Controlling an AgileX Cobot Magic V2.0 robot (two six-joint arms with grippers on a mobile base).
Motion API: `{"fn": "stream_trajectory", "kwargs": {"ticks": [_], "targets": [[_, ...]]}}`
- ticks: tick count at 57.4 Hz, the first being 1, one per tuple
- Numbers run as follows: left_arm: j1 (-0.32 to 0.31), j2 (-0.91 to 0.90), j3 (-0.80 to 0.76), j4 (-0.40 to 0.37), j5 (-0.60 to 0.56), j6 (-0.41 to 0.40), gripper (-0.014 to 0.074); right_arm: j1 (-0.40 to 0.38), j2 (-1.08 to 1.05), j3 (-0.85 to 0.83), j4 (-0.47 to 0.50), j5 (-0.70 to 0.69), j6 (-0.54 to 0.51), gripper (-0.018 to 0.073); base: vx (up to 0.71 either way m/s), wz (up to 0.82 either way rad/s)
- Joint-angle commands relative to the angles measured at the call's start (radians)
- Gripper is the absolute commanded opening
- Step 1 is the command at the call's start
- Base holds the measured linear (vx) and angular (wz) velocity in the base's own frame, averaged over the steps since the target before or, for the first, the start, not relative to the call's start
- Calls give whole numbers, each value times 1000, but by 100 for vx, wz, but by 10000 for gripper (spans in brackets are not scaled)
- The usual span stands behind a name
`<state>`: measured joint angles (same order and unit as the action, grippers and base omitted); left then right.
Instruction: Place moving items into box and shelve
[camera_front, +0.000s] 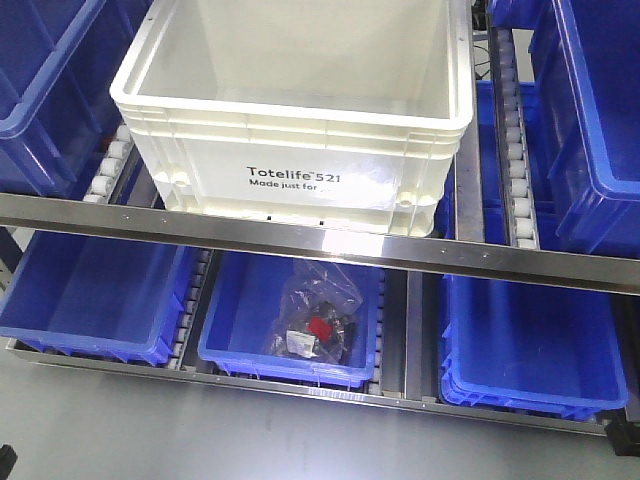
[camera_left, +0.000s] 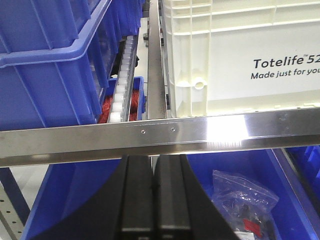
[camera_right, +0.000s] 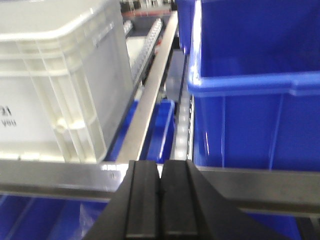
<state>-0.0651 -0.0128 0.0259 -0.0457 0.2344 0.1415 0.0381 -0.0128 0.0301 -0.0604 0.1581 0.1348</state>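
The white box (camera_front: 300, 130) with black "Totelife 521" print sits on the upper shelf's roller lane, its front wall just behind the steel front rail (camera_front: 320, 240). The part of its inside that shows is bare white; the moving items are out of view. The box's left front corner (camera_left: 240, 60) fills the upper right of the left wrist view, and its right front corner (camera_right: 60, 80) the left of the right wrist view. My left gripper (camera_left: 153, 165) is shut with nothing in it, in front of the rail below that corner. My right gripper (camera_right: 161, 170) is shut and empty in front of the rail.
Blue bins flank the box on the upper shelf, left (camera_front: 50, 80) and right (camera_front: 590, 110). The lower shelf holds three blue bins; the middle one (camera_front: 290, 310) contains a clear plastic bag of small parts (camera_front: 315, 315). White roller tracks (camera_front: 515, 130) run beside the box. Grey floor lies in front.
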Motion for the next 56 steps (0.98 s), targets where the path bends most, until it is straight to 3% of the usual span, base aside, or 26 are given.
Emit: {"fn": "stream_trajectory", "kwargs": {"ticks": [1, 56], "targets": [[2, -13, -9, -2, -82, -5, -6, -7, -7, 6, -21, -110, -2, -8, 0, 0], [2, -13, -9, -2, -82, -5, -6, -7, -7, 6, -16, -91, 10, -8, 0, 0]]}}
